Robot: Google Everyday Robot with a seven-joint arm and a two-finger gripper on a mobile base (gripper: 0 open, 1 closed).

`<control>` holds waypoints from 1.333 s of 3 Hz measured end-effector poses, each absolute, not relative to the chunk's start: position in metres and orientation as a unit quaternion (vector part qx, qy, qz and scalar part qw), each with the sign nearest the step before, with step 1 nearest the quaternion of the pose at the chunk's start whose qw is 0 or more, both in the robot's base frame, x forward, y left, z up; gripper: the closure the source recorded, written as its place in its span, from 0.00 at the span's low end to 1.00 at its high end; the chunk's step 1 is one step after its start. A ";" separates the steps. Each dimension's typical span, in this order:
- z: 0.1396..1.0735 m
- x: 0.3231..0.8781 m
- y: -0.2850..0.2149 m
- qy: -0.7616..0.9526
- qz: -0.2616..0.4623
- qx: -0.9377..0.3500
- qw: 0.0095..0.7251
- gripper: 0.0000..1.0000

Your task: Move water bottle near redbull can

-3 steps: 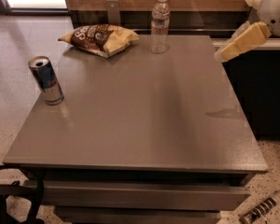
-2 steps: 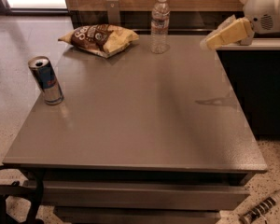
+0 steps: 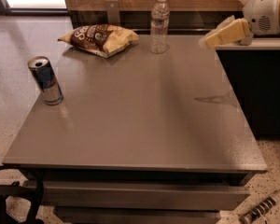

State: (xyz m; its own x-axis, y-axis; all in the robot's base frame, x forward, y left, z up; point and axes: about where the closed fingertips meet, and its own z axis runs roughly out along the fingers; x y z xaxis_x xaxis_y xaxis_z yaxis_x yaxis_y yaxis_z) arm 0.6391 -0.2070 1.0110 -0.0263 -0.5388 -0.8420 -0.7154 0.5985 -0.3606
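Standing upright at the far edge of the table (image 3: 144,120): water bottle (image 3: 159,24), just right of the chip bag (image 3: 100,38). Well apart from it, near the left edge: redbull can (image 3: 45,80). Hovering beside the far right corner: gripper (image 3: 214,37), spread or pressed together, cannot tell.

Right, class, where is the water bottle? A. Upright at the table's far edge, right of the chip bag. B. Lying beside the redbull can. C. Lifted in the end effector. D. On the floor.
A: the water bottle stands upright at the far edge of the table, right of the chip bag, while the end effector hovers apart at upper right.
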 end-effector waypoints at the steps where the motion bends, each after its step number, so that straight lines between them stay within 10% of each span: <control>1: 1.003 0.669 -0.209 0.711 0.096 -0.383 0.581 0.00; 4: 0.988 0.758 -0.176 0.677 0.162 -0.328 0.638 0.00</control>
State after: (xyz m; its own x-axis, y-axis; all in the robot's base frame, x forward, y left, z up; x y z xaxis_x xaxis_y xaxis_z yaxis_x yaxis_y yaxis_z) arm 0.7582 -0.1757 0.9880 0.0309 -0.2374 -0.9709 -0.6520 0.7315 -0.1997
